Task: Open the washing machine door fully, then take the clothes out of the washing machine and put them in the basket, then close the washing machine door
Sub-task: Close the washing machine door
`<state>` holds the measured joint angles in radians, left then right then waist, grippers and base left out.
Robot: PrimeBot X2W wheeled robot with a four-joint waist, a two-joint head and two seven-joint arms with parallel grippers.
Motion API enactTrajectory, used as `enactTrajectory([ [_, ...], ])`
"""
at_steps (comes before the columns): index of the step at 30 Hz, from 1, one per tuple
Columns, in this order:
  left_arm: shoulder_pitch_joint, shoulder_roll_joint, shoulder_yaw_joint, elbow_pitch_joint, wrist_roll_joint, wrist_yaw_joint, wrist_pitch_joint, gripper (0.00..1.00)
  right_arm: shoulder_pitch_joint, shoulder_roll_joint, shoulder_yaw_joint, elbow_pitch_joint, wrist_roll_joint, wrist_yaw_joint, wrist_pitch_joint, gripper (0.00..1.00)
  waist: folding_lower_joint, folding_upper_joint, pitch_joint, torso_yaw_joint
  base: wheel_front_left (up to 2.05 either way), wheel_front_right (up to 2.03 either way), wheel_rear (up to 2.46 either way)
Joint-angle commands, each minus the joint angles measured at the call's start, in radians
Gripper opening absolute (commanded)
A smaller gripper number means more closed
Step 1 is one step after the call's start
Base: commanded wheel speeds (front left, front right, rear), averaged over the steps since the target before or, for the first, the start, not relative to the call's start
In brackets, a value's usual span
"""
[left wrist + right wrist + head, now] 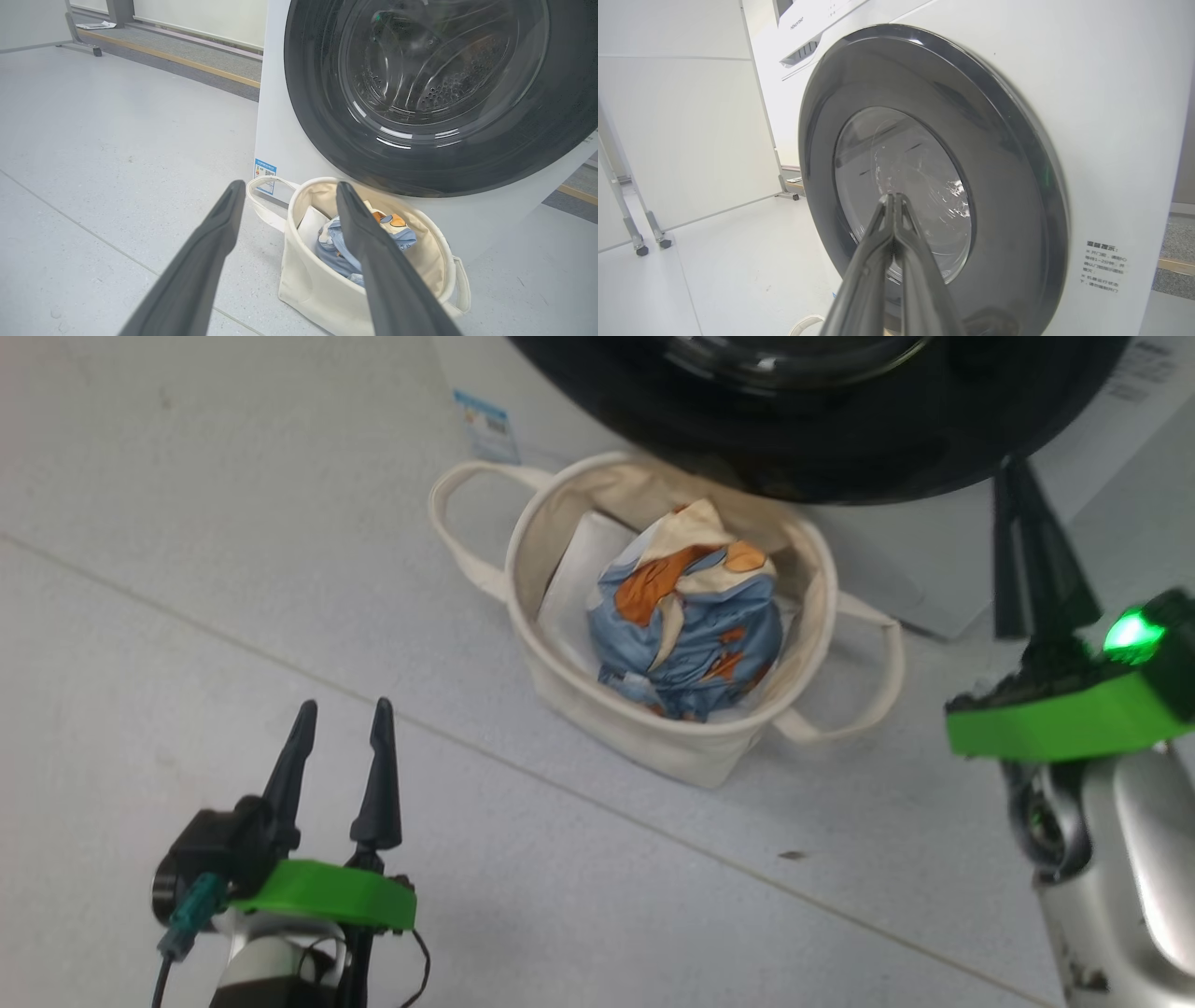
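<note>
Glossy black-rimmed washing machine door (322, 116) with bulging clear glass lies flat against the front of the white washing machine (1111, 93) and looks closed; steel drum visible through the glass. Cream canvas basket (653, 737), two loop handles, upright on the floor just near of the machine, below the door. Light blue clothes (686, 625) with orange and cream patches bundled inside the basket.

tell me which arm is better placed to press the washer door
Probably right. The right tool, shut, points at the glass centre of the large round glossy black washing machine door, close to it. The left tool, open, hangs over the grey floor, short of the round cream canvas basket.
</note>
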<state>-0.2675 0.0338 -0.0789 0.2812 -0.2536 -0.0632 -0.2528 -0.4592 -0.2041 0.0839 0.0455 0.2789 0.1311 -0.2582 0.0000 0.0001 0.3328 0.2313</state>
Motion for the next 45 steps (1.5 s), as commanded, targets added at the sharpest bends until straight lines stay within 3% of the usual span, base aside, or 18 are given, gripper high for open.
enactTrajectory([
  [1,0.008,0.016,0.045,-0.031,0.015,-0.006,-0.009,1.00,0.028,0.012,0.031,-0.043,-0.013,0.000,-0.004,0.00,0.0000,-0.0001,-0.066,-0.050,0.00,0.00,0.00],
  [7,0.046,0.016,0.071,-0.040,0.042,-0.023,-0.009,1.00,0.151,0.043,0.046,-0.058,-0.042,0.000,-0.004,0.00,0.0000,-0.0001,-0.128,-0.106,0.00,0.00,0.00],
  [19,0.091,0.016,0.122,-0.087,0.089,-0.045,-0.009,1.00,0.307,0.124,-0.103,-0.017,-0.093,0.000,-0.004,0.00,0.0000,-0.0001,-0.177,-0.194,0.00,0.00,0.00],
  [20,0.095,0.017,0.124,-0.089,0.093,-0.047,-0.009,1.00,0.315,0.130,-0.121,-0.010,-0.097,0.000,-0.004,0.17,0.0000,-0.0001,-0.181,-0.199,0.00,0.00,0.00],
  [21,0.100,0.017,0.128,-0.091,0.097,-0.049,-0.009,1.00,0.322,0.136,-0.137,0.000,-0.100,0.000,-0.004,1.00,0.0000,-0.0001,-0.184,-0.204,0.00,0.00,0.00],
  [27,0.120,0.019,0.156,-0.101,0.099,-0.056,-0.009,1.00,0.345,0.152,-0.200,0.063,-0.122,0.000,-0.004,1.00,0.0000,-0.0001,-0.199,-0.225,0.00,0.00,0.00],
  [45,0.142,0.029,0.134,-0.071,0.121,-0.066,-0.009,1.00,0.358,0.154,-0.146,0.038,-0.063,0.000,-0.004,1.00,0.0000,-0.0001,-0.222,-0.225,0.00,0.00,0.00],
])
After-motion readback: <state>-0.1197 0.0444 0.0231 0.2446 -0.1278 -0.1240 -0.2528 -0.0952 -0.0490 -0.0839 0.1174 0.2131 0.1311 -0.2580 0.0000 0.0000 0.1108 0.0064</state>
